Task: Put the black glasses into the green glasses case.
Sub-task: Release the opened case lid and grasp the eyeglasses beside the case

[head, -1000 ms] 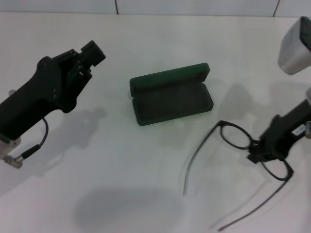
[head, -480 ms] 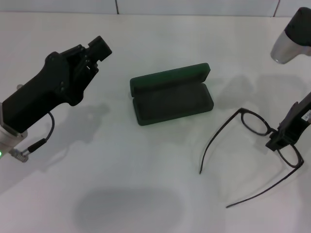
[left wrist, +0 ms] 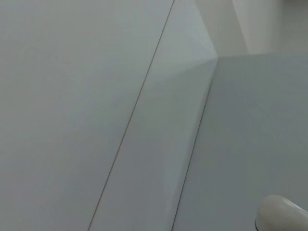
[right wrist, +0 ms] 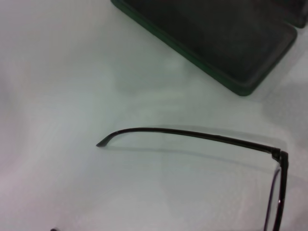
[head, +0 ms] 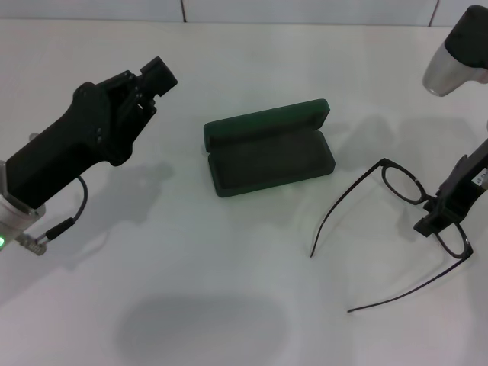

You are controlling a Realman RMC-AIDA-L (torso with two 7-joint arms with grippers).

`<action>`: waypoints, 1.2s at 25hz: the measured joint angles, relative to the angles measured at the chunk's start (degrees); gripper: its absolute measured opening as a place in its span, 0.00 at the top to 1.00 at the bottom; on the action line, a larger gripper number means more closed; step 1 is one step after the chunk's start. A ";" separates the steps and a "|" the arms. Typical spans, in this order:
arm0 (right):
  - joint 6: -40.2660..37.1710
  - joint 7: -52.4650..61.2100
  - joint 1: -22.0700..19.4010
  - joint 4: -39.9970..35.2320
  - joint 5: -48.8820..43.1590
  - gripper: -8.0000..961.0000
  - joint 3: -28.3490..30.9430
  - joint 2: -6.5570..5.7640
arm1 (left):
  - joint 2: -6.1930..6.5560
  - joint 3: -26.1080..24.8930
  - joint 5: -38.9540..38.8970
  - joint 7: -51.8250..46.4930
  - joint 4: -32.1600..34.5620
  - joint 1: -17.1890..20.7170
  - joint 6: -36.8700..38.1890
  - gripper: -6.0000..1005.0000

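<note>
While the right gripper [head: 446,210] opens around the bridge of the black glasses [head: 404,206], their thin temple arms spread open above the white table [head: 229,259].
Farther left, well apart, the green glasses case [head: 267,149] lies open, dark lining showing; beyond it the left gripper [head: 149,80] hangs, fingers unreadable.

The black glasses [head: 415,206] lie right of the green glasses case [head: 268,156] (well apart).

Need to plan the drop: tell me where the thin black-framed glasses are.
In the head view, the thin black-framed glasses are at the right, being let go at the bridge by the right gripper, right of the open dark green hinged case.
</note>
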 joint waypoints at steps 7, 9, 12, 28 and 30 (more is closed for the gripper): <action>1.35 -0.10 1.60 0.81 -2.12 0.58 -0.38 0.01 | 0.02 0.00 0.00 0.13 0.00 -0.02 -0.04 0.94; 0.64 -0.13 2.54 0.85 -2.21 0.58 -0.39 -0.10 | 0.07 0.00 0.00 0.26 -0.01 -0.02 -0.04 0.94; -0.91 0.84 3.61 0.83 -2.91 0.58 -0.36 -0.13 | 0.10 0.00 -0.01 0.43 -0.09 0.24 0.02 0.94; 1.59 3.95 5.33 0.81 -9.51 0.57 -9.25 0.40 | 0.32 0.00 -0.01 2.12 -0.69 0.94 0.26 0.94; 1.96 3.69 4.96 0.82 -8.98 0.57 -8.88 0.44 | 0.33 0.00 -0.01 2.23 -0.78 0.97 0.26 0.94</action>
